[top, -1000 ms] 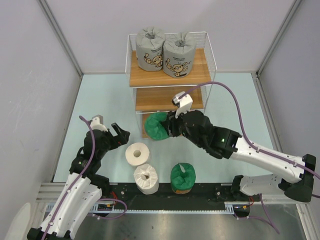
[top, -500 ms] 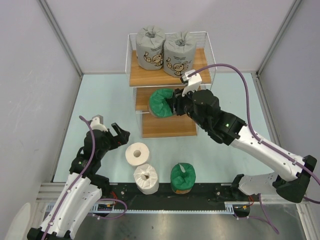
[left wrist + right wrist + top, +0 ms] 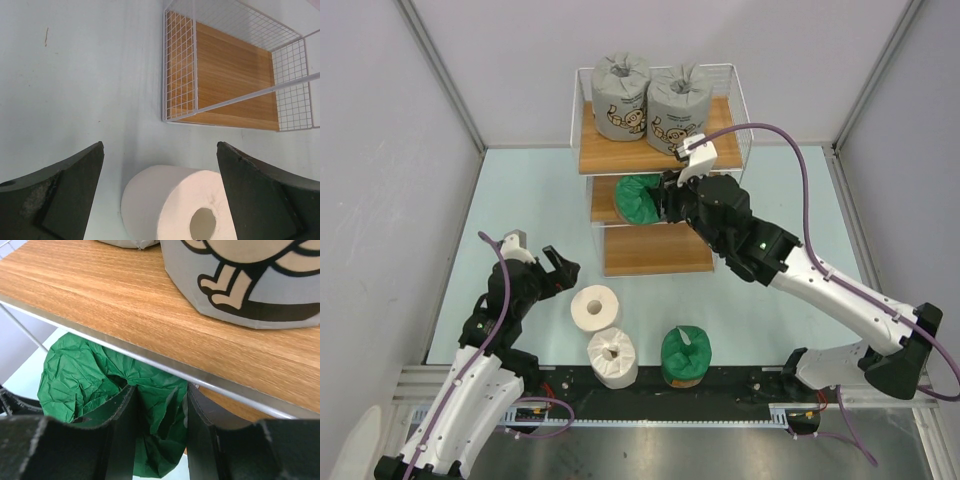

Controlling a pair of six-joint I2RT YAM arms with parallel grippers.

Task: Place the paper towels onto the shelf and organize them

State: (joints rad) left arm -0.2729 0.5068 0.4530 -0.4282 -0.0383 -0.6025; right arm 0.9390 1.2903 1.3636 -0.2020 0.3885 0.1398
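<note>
My right gripper (image 3: 665,203) is shut on a dark green roll (image 3: 638,199) and holds it at the middle board of the shelf (image 3: 655,265), just under the top board; in the right wrist view the green roll (image 3: 90,375) sits between my fingers (image 3: 122,430). Two grey cartoon-print rolls (image 3: 650,95) stand on the top board. Two white rolls (image 3: 596,308) (image 3: 611,357) and a second green roll (image 3: 686,353) stand on the table in front. My left gripper (image 3: 556,268) is open, left of the white roll (image 3: 180,205).
The shelf's bottom board (image 3: 230,75) lies bare behind its white wire frame. Grey walls close in the table on both sides. A black rail (image 3: 650,392) runs along the near edge in front of the loose rolls.
My right gripper has carried the green roll up from in front of the bottom board and back to the middle board, under the top board. The left arm has not moved.
</note>
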